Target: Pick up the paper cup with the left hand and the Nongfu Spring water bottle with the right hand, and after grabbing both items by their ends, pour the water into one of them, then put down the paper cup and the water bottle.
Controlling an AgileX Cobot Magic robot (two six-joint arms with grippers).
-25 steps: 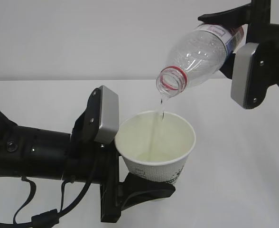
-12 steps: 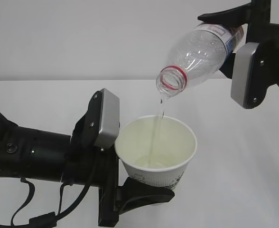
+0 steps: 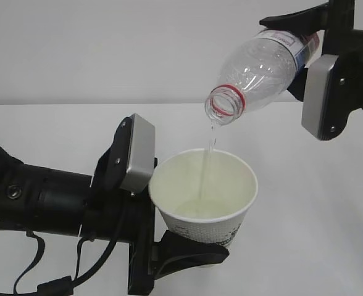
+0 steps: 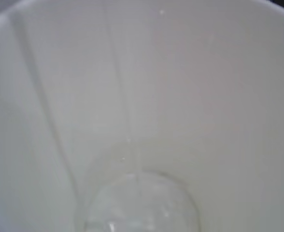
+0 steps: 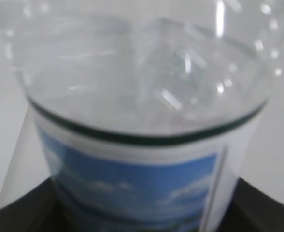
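The white paper cup (image 3: 201, 229) is held upright above the table, with my left gripper (image 3: 197, 251) shut on its lower end. Up and to the right, the clear Nongfu Spring water bottle (image 3: 262, 65) is tipped mouth-down, and my right gripper (image 3: 302, 49) is shut on its labelled end. A thin stream of water (image 3: 207, 166) falls from the red-ringed mouth into the cup. The left wrist view looks into the cup (image 4: 209, 96), where a shallow pool (image 4: 137, 208) lies at the bottom. The right wrist view is filled by the bottle (image 5: 142, 92) and its blue label (image 5: 132, 188).
A white table (image 3: 317, 209) stretches under both arms, with a plain white wall behind it. Black cables (image 3: 52, 280) hang below the left arm at the lower left.
The stream keeps falling into the cup. The cup and left arm have drifted slightly right and down. The bottle has barely moved.
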